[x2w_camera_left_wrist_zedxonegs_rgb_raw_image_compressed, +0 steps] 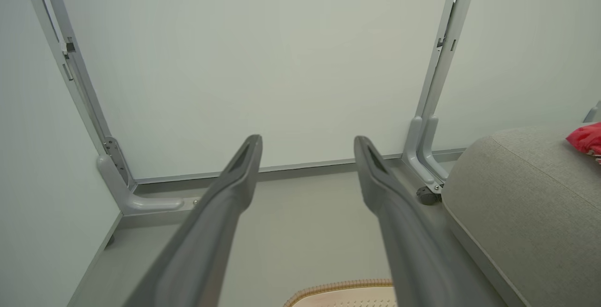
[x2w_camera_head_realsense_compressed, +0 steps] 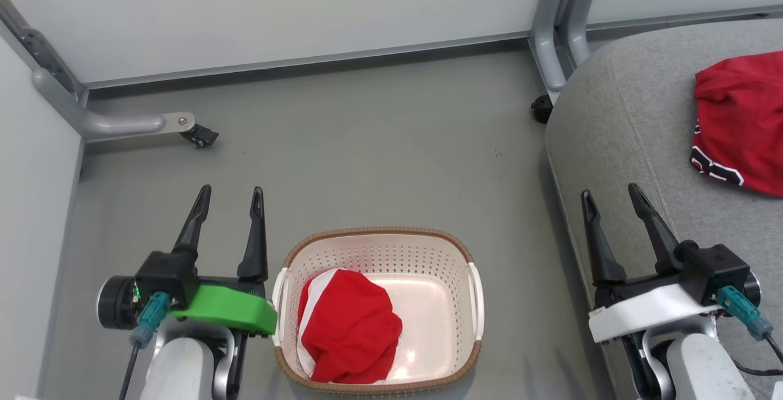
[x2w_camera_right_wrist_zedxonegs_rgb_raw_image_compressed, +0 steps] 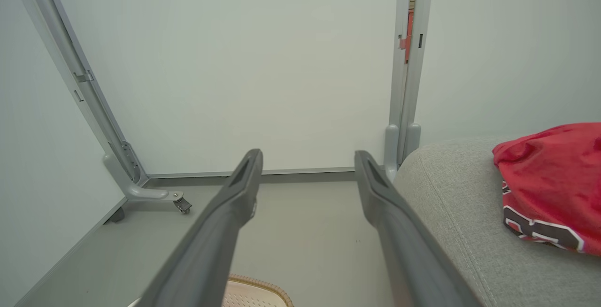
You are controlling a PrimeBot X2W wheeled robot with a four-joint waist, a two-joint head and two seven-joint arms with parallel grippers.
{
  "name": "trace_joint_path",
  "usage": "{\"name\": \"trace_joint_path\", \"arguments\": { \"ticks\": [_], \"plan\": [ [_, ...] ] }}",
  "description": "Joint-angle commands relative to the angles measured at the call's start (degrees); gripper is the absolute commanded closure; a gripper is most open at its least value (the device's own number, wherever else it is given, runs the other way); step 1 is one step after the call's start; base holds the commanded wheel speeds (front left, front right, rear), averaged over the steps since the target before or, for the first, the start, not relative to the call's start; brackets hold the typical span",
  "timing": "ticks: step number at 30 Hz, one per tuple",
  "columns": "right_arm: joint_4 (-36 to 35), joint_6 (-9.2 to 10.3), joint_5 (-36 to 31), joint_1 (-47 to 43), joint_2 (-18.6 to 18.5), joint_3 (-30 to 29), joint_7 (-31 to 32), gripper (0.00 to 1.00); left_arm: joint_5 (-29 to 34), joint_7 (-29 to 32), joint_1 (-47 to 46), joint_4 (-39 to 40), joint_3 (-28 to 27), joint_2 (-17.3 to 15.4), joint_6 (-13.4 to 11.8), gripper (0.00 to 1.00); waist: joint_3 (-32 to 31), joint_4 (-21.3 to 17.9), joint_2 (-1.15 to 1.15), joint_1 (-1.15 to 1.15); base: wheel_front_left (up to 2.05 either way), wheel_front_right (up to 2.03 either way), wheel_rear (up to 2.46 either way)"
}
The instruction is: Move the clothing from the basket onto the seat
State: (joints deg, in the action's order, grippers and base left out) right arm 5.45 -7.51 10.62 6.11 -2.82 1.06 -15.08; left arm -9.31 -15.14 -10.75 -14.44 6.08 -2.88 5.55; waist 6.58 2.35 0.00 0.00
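A cream perforated basket (x2w_camera_head_realsense_compressed: pixel 449 259) with a brown rim stands on the floor between my arms. A bunched red and white piece of clothing (x2w_camera_head_realsense_compressed: pixel 348 326) lies in its left half. Another red garment (x2w_camera_head_realsense_compressed: pixel 740 122) with black-and-white lettering rests on the grey seat (x2w_camera_head_realsense_compressed: pixel 618 118) at the right, seen also in the right wrist view (x2w_camera_right_wrist_zedxonegs_rgb_raw_image_compressed: pixel 549 185). My left gripper (x2w_camera_head_realsense_compressed: pixel 231 195) is open just left of the basket, fingers pointing away. Over the seat's left edge, my right gripper (x2w_camera_head_realsense_compressed: pixel 608 195) stands open too. Neither holds anything.
Pale partition panels on grey metal feet with castors (x2w_camera_head_realsense_compressed: pixel 199 134) close off the back and left. A second castor foot (x2w_camera_head_realsense_compressed: pixel 541 109) stands by the seat's far corner. Grey floor (x2w_camera_head_realsense_compressed: pixel 367 155) stretches beyond the basket.
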Motion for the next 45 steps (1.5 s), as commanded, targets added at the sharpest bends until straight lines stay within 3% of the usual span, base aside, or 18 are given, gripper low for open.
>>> {"name": "trace_joint_path", "arguments": {
  "ticks": [1,16,30,45],
  "plan": [
    [-0.08,0.04,0.04,1.1,-0.14,0.29,-0.14,0.0,0.63,0.0,-1.74,-0.63,0.15,-0.03,0.48,0.0,1.12,-0.85,0.0,0.0,0.0,0.0,0.0],
    [-2.28,0.04,-1.06,9.63,-0.16,4.04,-0.14,0.0,2.9,0.01,-13.95,-15.1,5.53,-1.83,1.87,0.0,13.11,-6.96,0.0,0.0,0.0,0.0,0.0],
    [-5.15,0.04,0.48,16.42,-0.11,5.71,-0.14,0.0,3.75,0.0,-25.16,-29.92,16.68,-7.56,1.99,0.0,26.27,-13.61,0.0,0.0,0.0,0.0,0.0],
    [-7.76,0.04,2.11,22.31,-0.11,8.05,-0.14,0.0,3.96,0.0,-36.89,-43.46,29.78,-11.74,2.0,0.0,37.61,-17.62,0.0,0.0,0.0,0.0,0.0]
  ]
}}
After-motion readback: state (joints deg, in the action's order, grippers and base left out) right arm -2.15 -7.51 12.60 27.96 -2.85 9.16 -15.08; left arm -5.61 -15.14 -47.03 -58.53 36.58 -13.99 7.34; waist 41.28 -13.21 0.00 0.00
